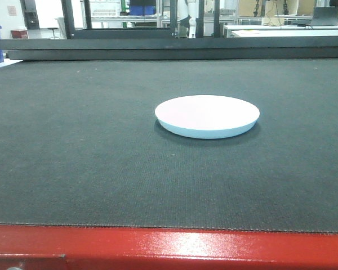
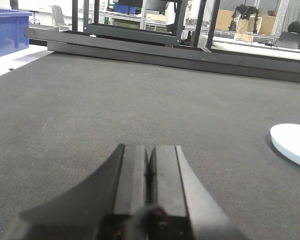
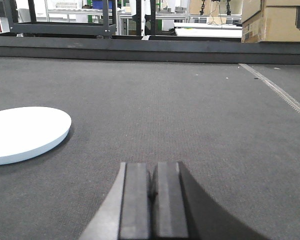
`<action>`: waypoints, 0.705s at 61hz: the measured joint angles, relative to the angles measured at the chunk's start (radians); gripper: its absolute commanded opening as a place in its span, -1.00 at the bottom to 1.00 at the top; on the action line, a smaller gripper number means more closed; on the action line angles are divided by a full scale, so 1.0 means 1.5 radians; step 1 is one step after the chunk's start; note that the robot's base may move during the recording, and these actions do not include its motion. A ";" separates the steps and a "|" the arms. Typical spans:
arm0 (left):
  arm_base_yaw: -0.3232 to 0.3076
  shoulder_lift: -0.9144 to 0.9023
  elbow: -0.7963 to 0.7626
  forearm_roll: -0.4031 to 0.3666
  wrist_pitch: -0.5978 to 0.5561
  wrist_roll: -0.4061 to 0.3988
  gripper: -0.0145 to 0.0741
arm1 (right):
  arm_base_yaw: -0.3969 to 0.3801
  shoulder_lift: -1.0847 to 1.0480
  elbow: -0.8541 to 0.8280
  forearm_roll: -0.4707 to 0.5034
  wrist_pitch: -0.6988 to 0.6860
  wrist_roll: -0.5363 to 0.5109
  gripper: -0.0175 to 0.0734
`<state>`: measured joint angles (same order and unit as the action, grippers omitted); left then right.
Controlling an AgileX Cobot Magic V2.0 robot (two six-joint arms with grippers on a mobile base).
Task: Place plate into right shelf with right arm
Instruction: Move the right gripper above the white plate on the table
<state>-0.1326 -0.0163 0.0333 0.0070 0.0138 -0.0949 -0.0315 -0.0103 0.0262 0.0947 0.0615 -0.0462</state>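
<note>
Jaws on both arms are pressed together, nothing between them, and sit well above the dark counter [image 1: 73, 146] near its red front edge [image 1: 169, 247]. The right jaws have the plate [image 3: 25, 132] ahead and off to their left, apart from it. The left jaws have the plate [image 2: 295, 142] ahead and well off to their right, cut by the picture's edge. The plate [image 1: 207, 115] lies flat and upright on the counter, a little right of its middle, clear of every edge, untouched.

White plate [image 3: 25, 131] left of closed right tool [image 3: 151, 172] on dark mat [image 3: 190, 110]
</note>
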 measured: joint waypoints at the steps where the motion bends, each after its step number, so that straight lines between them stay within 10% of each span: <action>1: 0.000 0.000 0.000 0.000 0.000 0.000 -0.78 | 0.000 0.000 0.000 0.000 0.000 0.000 -0.56; 43: 0.000 0.000 0.000 0.000 0.000 0.000 -0.78 | 0.000 0.000 0.000 0.000 -0.011 0.000 -0.56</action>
<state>-0.1326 -0.0163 0.0333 0.0070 0.0138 -0.0949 -0.0315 -0.0103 0.0262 0.0947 0.0457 -0.0462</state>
